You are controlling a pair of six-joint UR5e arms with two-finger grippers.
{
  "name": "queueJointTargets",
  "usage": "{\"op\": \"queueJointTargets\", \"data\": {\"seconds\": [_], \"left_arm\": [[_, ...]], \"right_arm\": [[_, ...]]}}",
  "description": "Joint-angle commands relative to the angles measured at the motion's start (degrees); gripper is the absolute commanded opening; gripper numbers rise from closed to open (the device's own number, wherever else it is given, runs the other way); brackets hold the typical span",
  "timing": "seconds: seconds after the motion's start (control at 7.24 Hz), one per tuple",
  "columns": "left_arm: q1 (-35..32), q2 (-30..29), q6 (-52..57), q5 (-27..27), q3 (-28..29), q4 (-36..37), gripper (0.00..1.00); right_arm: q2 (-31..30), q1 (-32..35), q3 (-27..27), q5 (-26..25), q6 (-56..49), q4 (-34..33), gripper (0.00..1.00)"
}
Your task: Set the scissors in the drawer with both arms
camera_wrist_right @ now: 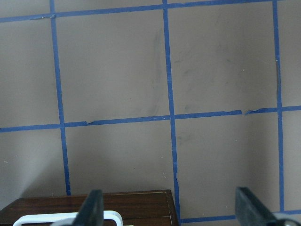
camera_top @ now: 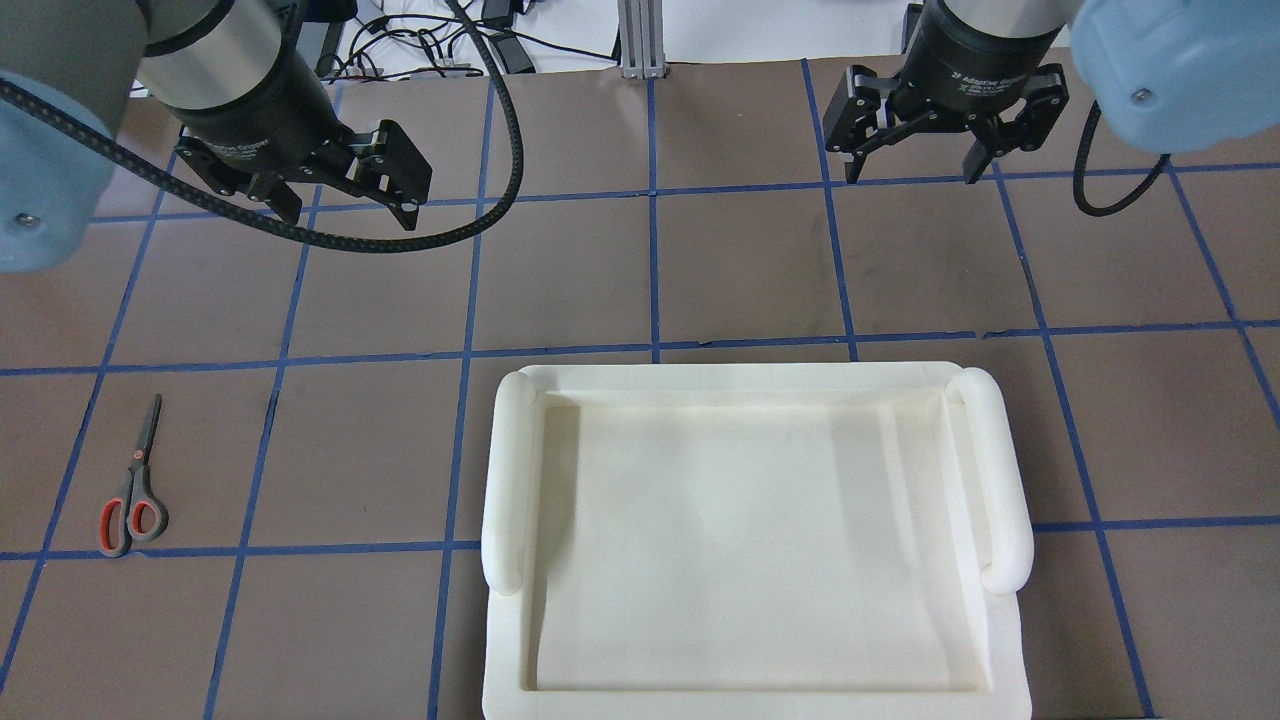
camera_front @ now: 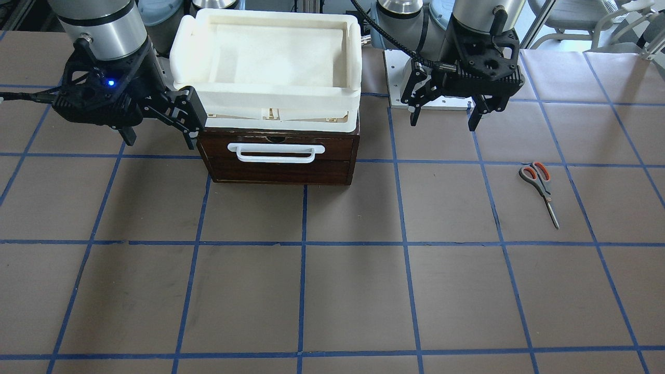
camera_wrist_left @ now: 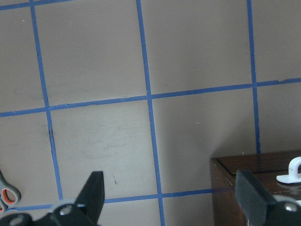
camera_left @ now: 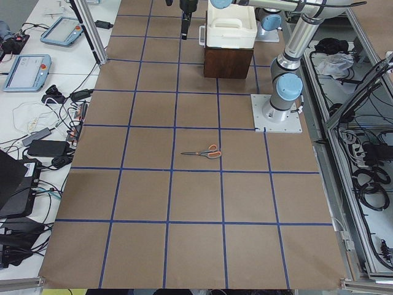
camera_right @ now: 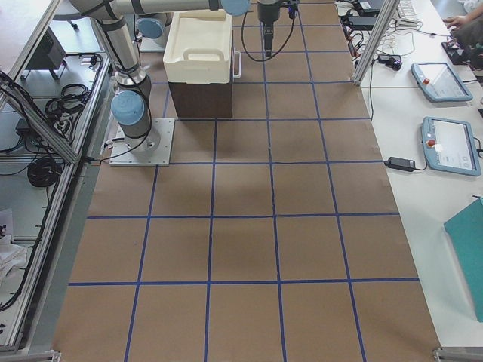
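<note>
The scissors (camera_front: 540, 188) lie flat on the brown table, closed, and also show in the overhead view (camera_top: 135, 490) and in the exterior left view (camera_left: 204, 153). The dark wooden drawer (camera_front: 280, 153) is shut, with its white bar handle (camera_front: 275, 152) facing away from the robot. My left gripper (camera_front: 444, 123) hangs open and empty above the table, between the box and the scissors, and shows in the overhead view (camera_top: 350, 212). My right gripper (camera_front: 159, 137) is open and empty, just beside the box's other end, and shows in the overhead view (camera_top: 913, 172). The left wrist view catches a scissor handle (camera_wrist_left: 5, 197) and the box corner (camera_wrist_left: 254, 174).
A white plastic tray (camera_front: 183, 57) sits on top of the wooden box and hides it from overhead (camera_top: 505, 480). The left arm's base plate (camera_front: 397, 78) is beside the box. Blue tape lines grid the table. Tablets and cables lie past the far edge (camera_left: 27, 70).
</note>
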Motion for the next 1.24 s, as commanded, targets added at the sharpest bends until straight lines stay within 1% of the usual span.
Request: {"op": "queueJointTargets", "data": {"seconds": [0.0,0.41,0.55,0.69,0.83,0.97,1.11], "left_arm": [[0.0,0.0,0.0,0.0,-0.1,0.0,1.00],[0.8,0.1,0.2,0.3,-0.3,-0.3,1.00],[1.4,0.2,0.2,0.4,-1.5,-1.4,1.00],[3.1,0.1,0.3,0.4,-4.3,-1.3,1.00],[8.4,-0.2,4.9,0.8,-8.1,-1.3,1.00],[16.3,-1.2,15.8,0.6,-12.1,-1.0,1.00],[23.5,-3.7,21.9,0.5,-16.1,-0.5,1.00]], "right_arm": [[0.0,0.0,0.3,0.0,0.5,-0.5,1.00],[0.2,-0.9,0.3,-0.1,0.7,-2.1,1.00],[0.6,-0.8,0.4,0.3,0.6,-2.4,1.00],[1.4,-0.9,0.5,-0.1,2.6,-5.1,1.00],[1.9,-0.9,0.4,-0.1,18.7,-5.2,1.00],[2.7,-0.4,0.4,0.2,31.2,-5.3,1.00],[4.2,0.0,0.3,0.0,35.7,-5.7,1.00]]}}
